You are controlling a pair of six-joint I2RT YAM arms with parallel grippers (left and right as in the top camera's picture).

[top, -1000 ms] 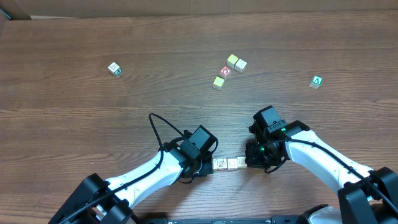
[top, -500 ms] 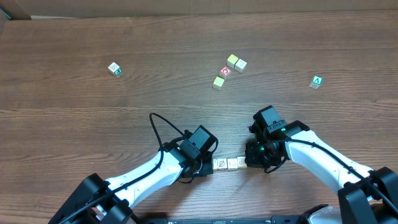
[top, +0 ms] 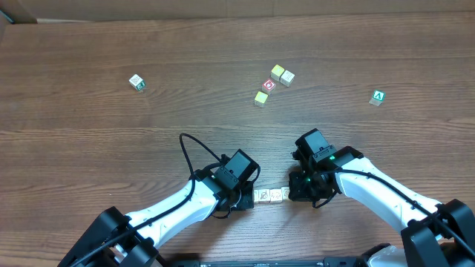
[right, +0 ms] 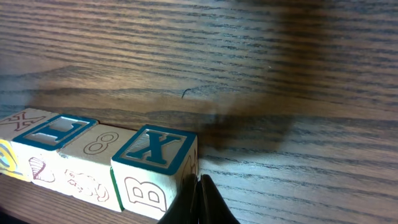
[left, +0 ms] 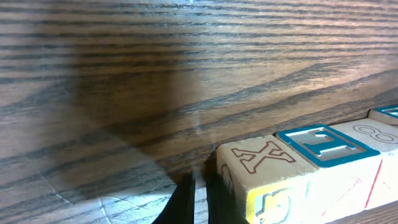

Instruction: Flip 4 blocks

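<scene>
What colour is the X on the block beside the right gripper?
Teal, framed in teal, on the block; clearest in the right wrist view.

A dark brown wood-grain surface [top: 89, 141] fills the overhead view, evenly lit; a paler tan strip [top: 297, 6] runs beyond its far edge.

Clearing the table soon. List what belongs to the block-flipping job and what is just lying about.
Job: row of four blocks, between the shut left gripper and right gripper.

Lying about: green A cube; red cube with white ring; pale cube pair beside it; yellowish cube; lone cube far left.
</scene>
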